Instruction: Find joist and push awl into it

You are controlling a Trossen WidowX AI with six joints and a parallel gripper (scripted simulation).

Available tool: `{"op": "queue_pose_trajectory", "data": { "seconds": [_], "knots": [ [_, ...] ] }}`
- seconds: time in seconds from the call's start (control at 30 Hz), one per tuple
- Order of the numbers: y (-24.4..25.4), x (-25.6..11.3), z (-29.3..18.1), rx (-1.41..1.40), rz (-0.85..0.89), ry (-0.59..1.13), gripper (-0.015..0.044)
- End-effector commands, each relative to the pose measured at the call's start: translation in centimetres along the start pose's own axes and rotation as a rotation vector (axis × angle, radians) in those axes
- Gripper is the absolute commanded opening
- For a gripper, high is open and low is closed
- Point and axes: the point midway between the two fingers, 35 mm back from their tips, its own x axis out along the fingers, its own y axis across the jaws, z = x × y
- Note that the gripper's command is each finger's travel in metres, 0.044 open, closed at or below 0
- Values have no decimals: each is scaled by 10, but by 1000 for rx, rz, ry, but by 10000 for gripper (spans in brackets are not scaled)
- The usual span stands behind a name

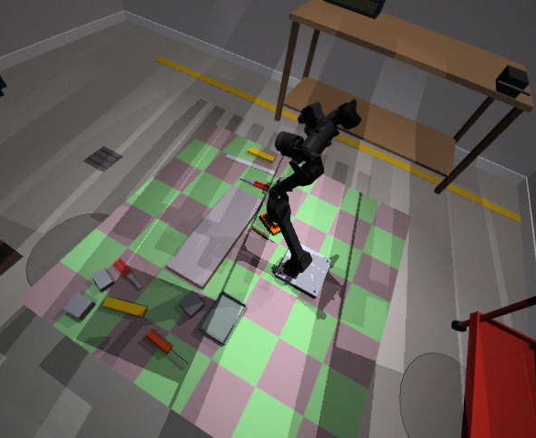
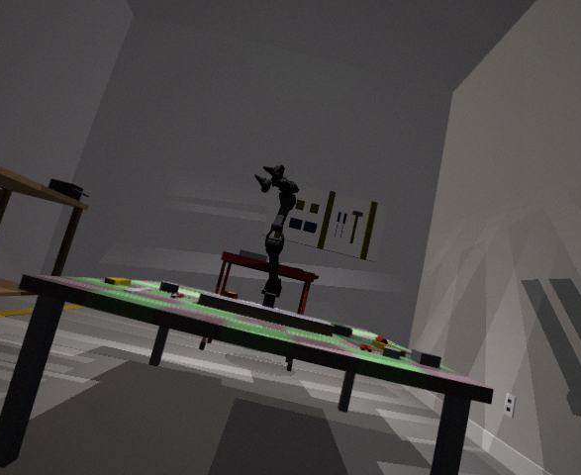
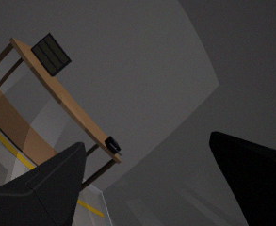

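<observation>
The pale floor panel [image 1: 218,231] [image 2: 264,312] lies flat on the checkered table. The orange stud finder [image 1: 269,223] [image 2: 230,294] rests beside its long edge, partly behind the arm in the top view. The awl [image 1: 259,230], with a tan handle and thin spike, lies between the panel and the stud finder. The grey tray [image 1: 223,318] stands near the panel's near end and shows nothing inside. My gripper [image 1: 334,106] [image 2: 260,172] [image 3: 150,144] is open and empty, high above the table and pointing away from the tools. The joist is hidden.
An orange screwdriver [image 1: 160,342], yellow bar [image 1: 124,306], dark block [image 1: 191,303], red pliers [image 1: 127,273] and two grey blocks [image 1: 78,306] [image 1: 103,278] lie around the panel's near end. Another yellow bar [image 1: 260,154], a ruler [image 1: 248,163] and red-handled tool [image 1: 260,185] lie beyond its far end.
</observation>
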Motion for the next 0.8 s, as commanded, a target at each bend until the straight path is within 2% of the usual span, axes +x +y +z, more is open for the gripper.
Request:
{"op": "queue_pose_trajectory", "data": {
  "seconds": [0.0, 0.03, 0.23, 0.4, 0.57, 0.77],
  "knots": [
    [-2, 0, -1, 6, -5, 1, 426],
    [-6, 1, -5, 25, -21, 4, 440],
    [-56, 3, -56, 105, -218, 99, 440],
    [-97, -11, -100, 106, -408, 212, 440],
    [-138, -46, -141, 90, -623, 331, 440],
    [-177, -108, -174, 43, -891, 470, 440]
  ]
}}
